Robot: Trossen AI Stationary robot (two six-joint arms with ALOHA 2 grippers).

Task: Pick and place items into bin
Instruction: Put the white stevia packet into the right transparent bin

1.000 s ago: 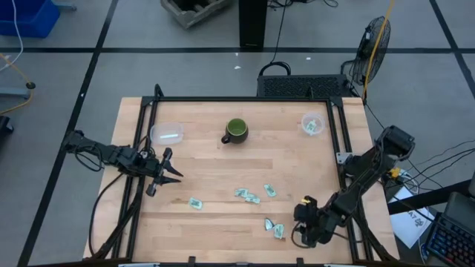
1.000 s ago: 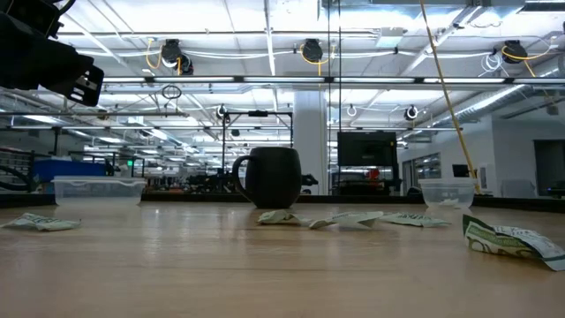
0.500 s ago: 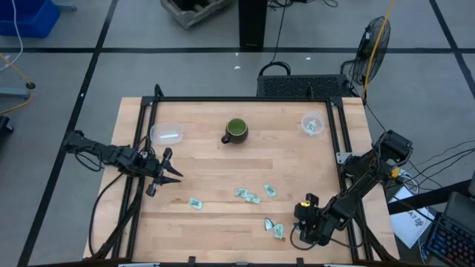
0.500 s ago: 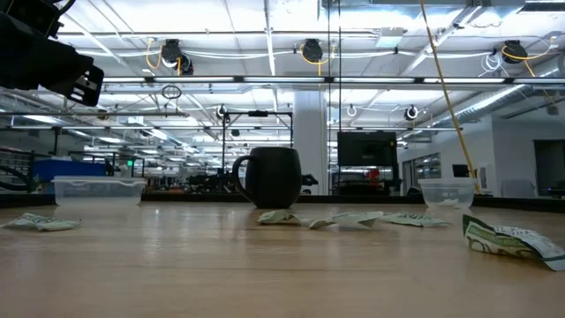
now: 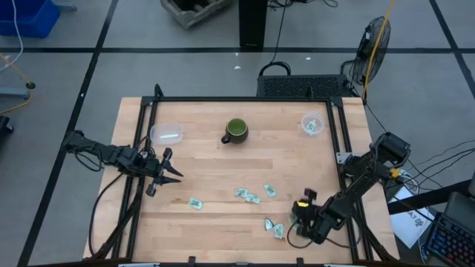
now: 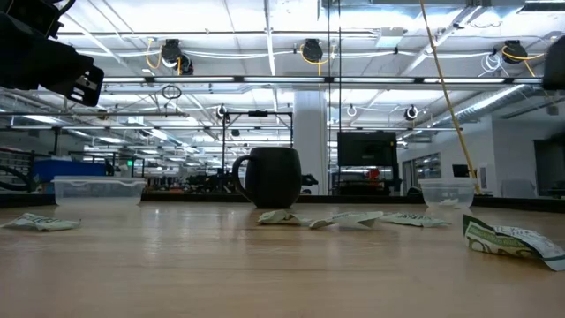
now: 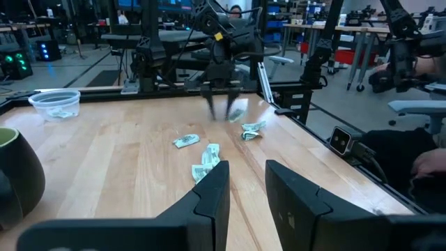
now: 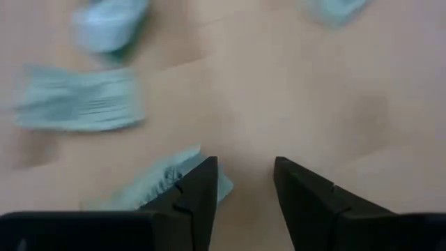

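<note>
Pale green packets (image 5: pixel 252 196), green mug (image 5: pixel 236 131)

Both arms are dark, slim and jointed, each ending in two black angular fingers, the right gripper (image 5: pixel 292 222) carrying a small yellow tag.

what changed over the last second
The right pincer slid away from the table's near edge and its fingers narrowed, though a gap still shows and nothing is held. The left pincer, green mug, both clear bins and the packets stayed put.
</note>
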